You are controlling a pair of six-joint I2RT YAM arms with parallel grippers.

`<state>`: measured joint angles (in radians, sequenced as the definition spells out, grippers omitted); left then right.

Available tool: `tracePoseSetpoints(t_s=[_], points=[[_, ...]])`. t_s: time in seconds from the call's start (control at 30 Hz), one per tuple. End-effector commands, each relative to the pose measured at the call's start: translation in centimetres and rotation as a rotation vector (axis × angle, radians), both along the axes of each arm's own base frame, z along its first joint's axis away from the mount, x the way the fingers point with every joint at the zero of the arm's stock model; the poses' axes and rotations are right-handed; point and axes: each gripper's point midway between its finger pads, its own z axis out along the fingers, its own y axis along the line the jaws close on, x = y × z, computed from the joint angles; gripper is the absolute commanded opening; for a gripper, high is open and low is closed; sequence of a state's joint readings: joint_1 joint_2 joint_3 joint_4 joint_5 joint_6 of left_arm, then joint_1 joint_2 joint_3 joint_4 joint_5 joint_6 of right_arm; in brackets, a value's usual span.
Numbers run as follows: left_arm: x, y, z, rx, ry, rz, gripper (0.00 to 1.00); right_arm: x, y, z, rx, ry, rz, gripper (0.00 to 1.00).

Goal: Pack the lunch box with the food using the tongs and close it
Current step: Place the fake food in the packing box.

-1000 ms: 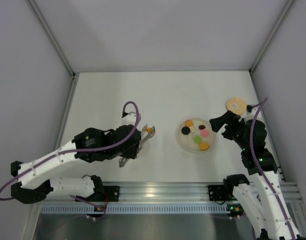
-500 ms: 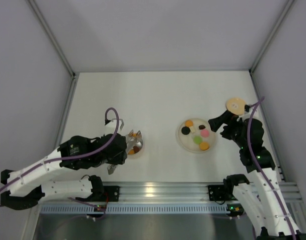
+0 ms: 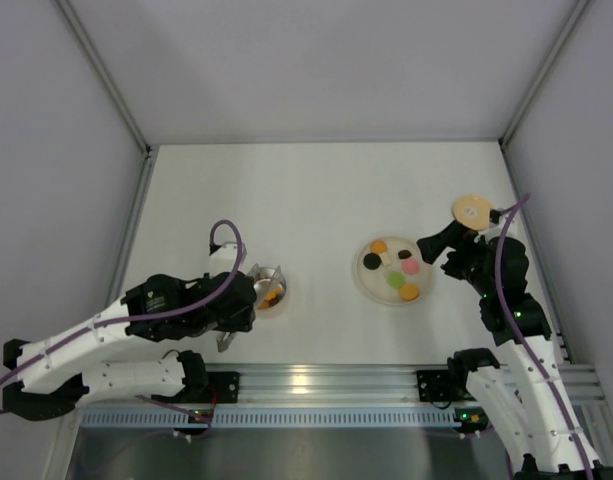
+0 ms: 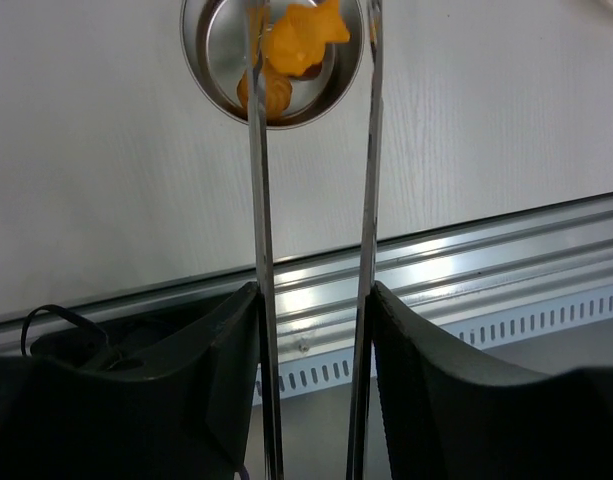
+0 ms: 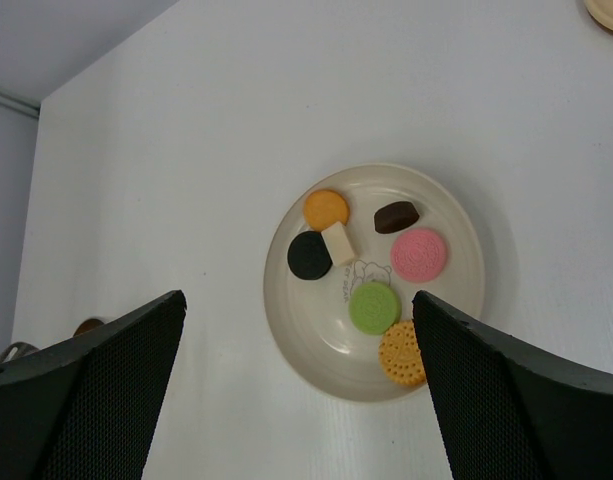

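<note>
Jaws of the left gripper (image 4: pixel 311 300) stand partly closed on the tongs (image 4: pixel 258 200), one finger pressed against the outside of each thin silver arm, so the two arms run forward with a gap between them. Their tips reach over the lunch box (image 3: pixel 270 291), the small steel pot that sits lidless on the table (image 3: pixel 316 190), well to the left of the plate (image 3: pixel 358 272). An orange piece (image 4: pixel 301 35) lies in the pot, and the tong tips are open and empty. Another orange piece (image 4: pixel 266 95) lies in the pot beside it. Jaws of the right gripper (image 5: pixel 296 297) are spread wide and hold nothing, hovering above the plate's right side with most of the plate showing between the fingers in the right wrist view. On the plate lies the rest of the food (image 5: pixel 374 306): an orange round, a black round, a white block, a brown piece, a pink round, a green round and a tan biscuit, seven in all. The wooden lid (image 3: pixel 472 210) lies flat on the table just beyond the plate and to its right, apart from it.
</note>
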<state>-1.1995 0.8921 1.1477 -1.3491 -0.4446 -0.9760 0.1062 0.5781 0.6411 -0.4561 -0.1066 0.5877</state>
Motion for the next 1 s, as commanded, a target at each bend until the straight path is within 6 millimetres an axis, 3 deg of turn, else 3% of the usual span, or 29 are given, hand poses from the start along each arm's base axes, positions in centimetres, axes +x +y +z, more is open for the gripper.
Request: tracePoseSetpoints(t_s=[0.0,0.23,0.37,0.47,0.6,0.63,0.93,0.97], points=[[-0.7,2.9,-0.8,0.111,0.017,0.018,0.52,0.8,-0.1,1.4,0.008,-0.071,-0.008,0.94],[-0.3,2.1,-0.3,0.11,0.01,0.004,0.55,0.7,-0.3,1.2,0.005,-0.071,-0.013,0.94],[0.5,0.3,0.6,0.098,-0.013,-0.031,0.54,0.7,-0.3,1.2,0.007,-0.069,-0.013,0.94],[1.5,-2.2,1.6,0.088,-0.035,-0.077,0.54,0.6,-0.3,1.3,0.005,-0.073,-0.014,0.94],[3.2,-6.9,2.4,0.095,-0.064,-0.166,0.54,0.4,-0.5,1.4,0.002,-0.076,-0.023,0.94],[3.7,-8.6,3.4,0.051,-0.082,-0.18,0.54,0.3,-0.5,1.4,0.001,-0.075,-0.021,0.94],[6.5,-19.1,2.4,0.025,-0.098,-0.346,0.55,-0.5,-0.9,1.7,-0.018,-0.078,-0.03,0.94],[6.8,-20.5,1.4,0.038,-0.085,-0.367,0.55,-0.6,-1.0,1.7,-0.021,-0.078,-0.034,0.94]])
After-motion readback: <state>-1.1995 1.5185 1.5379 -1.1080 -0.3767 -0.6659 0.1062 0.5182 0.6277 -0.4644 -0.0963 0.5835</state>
